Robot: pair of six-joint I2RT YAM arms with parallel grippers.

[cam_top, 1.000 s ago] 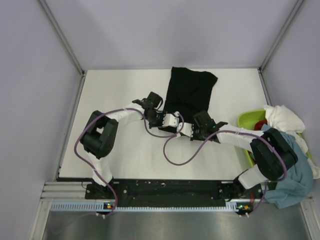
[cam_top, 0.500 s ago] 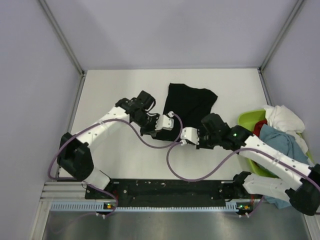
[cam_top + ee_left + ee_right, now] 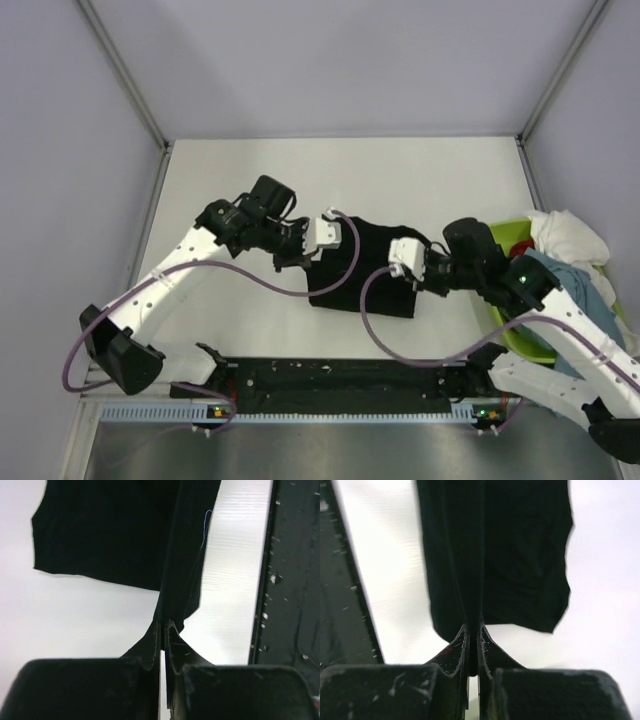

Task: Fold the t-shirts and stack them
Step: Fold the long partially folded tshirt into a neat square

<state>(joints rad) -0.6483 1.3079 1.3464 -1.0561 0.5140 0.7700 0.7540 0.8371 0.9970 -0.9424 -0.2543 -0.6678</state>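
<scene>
The black t-shirt (image 3: 362,270) hangs in the air between my two grippers, over the middle of the white table (image 3: 230,180). My left gripper (image 3: 330,245) is shut on its left edge; in the left wrist view the jaws (image 3: 163,627) pinch a fold of the black cloth (image 3: 115,530). My right gripper (image 3: 396,262) is shut on its right edge; in the right wrist view the jaws (image 3: 474,630) clamp the black cloth (image 3: 520,555), which drapes away from them. White (image 3: 565,238), teal-blue (image 3: 590,345) and red (image 3: 520,250) shirts are piled at the right.
A lime-green basket (image 3: 497,243) stands at the table's right edge, holding the piled shirts, which spill over its rim. The dark base rail (image 3: 340,380) runs along the near edge. Purple cables loop from both arms over the table.
Both grippers have lifted the black shirt off the far middle of the table and drawn it toward the near edge. They have moved apart, and the cloth is spread between them.
</scene>
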